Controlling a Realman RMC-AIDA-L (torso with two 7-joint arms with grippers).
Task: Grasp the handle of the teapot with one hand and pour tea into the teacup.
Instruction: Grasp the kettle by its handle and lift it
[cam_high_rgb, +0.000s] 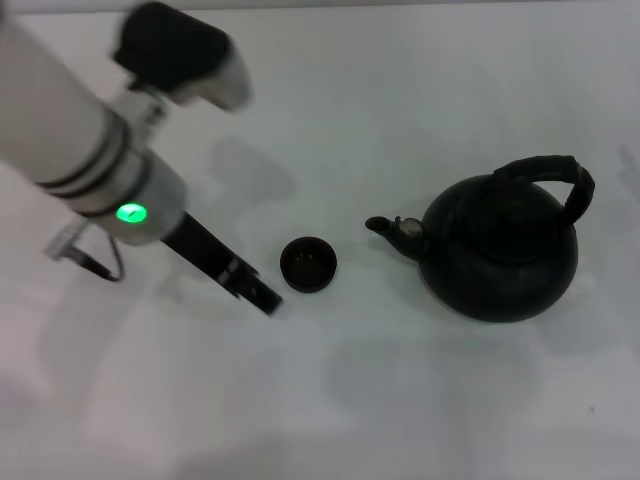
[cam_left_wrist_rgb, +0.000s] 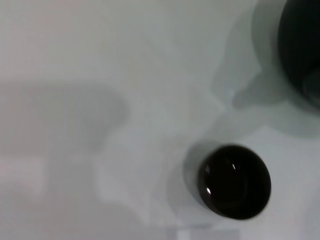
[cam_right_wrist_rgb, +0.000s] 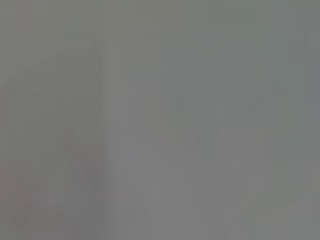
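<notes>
The matte black teapot stands on the white table at the right, its spout pointing left toward the teacup. Its thick black handle arches over the top, and nothing holds it. The small dark teacup stands at the middle, apart from the pot. My left gripper is low over the table just left of the teacup, close to it. The left wrist view shows the teacup and an edge of the teapot. Whether there is tea in the cup cannot be made out. The right gripper is out of view.
The white table carries only the pot and the cup. My left arm reaches in from the upper left. The right wrist view shows only a plain grey field.
</notes>
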